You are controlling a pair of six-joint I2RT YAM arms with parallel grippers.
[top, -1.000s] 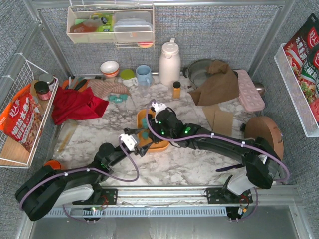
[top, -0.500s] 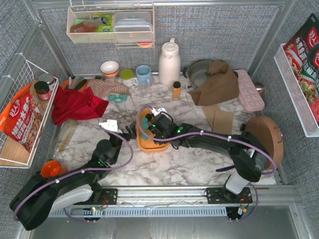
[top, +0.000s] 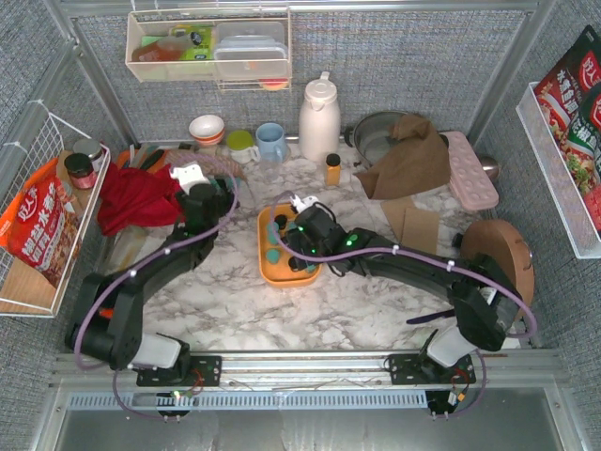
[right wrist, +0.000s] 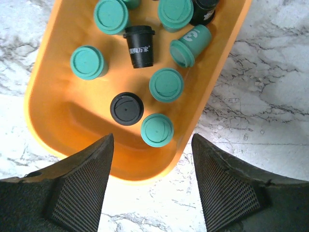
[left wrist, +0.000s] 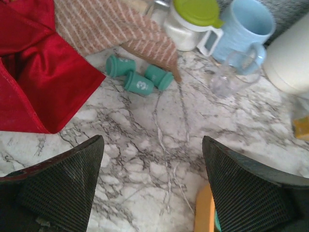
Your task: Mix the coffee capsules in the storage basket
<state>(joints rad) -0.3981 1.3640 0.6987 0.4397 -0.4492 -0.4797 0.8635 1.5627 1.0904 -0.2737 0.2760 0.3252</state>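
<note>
The right fingers and the left fingers stand apart and empty, the right ones over the basket holding the capsules, probably light, stiff and slippery: pinch one across its sides.

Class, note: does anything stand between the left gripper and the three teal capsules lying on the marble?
Nothing visible: only bare marble lies between the open left gripper and the capsules; the striped cloth lies just behind them.

left tool swung away, right tool opened
</note>
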